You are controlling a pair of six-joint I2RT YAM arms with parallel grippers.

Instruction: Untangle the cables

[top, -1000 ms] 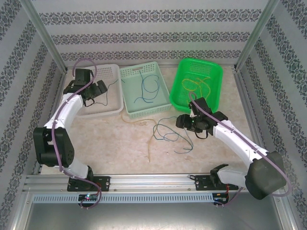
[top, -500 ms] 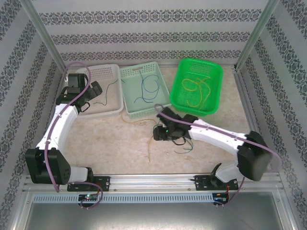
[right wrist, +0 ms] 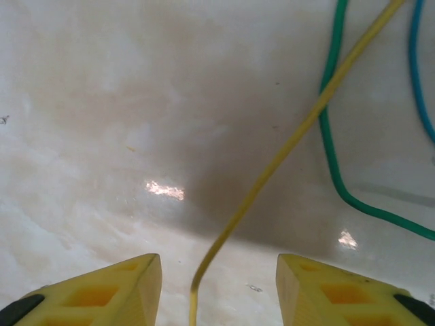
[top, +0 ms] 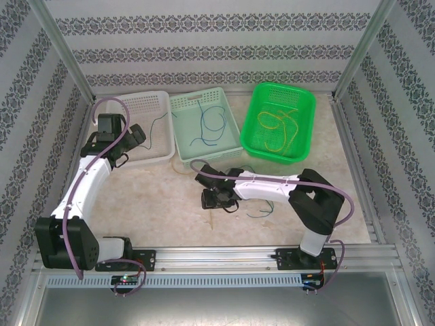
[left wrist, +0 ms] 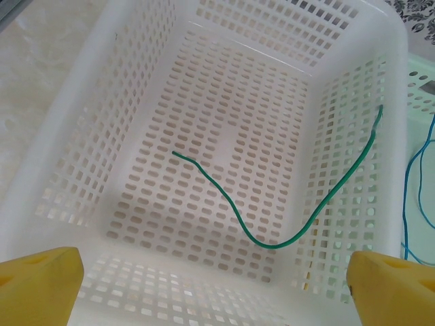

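Observation:
Loose cables lie on the table: a yellow cable (right wrist: 285, 142), a green one (right wrist: 333, 149) and a blue one (right wrist: 416, 81). My right gripper (right wrist: 217, 292) hangs low over them, open, and the yellow cable runs up between its fingers without touching either. From above, that gripper (top: 211, 199) sits at the left end of the tangle (top: 262, 207). My left gripper (left wrist: 214, 299) is wide open at the near wall of the white basket (left wrist: 54, 136), where one green cable (left wrist: 272, 244) lies. In the top view the left gripper (top: 136, 138) holds nothing.
The teal basket (top: 187, 105) in the middle holds a blue cable (top: 206, 125). The green basket (top: 258, 95) at the right holds yellow cables (top: 275, 129). Metal frame posts and patterned walls close in the table's sides and back.
My right arm has swung left from beside the green basket to over the table's cables, and its jaws have narrowed. The left arm has drawn back slightly from the white basket.

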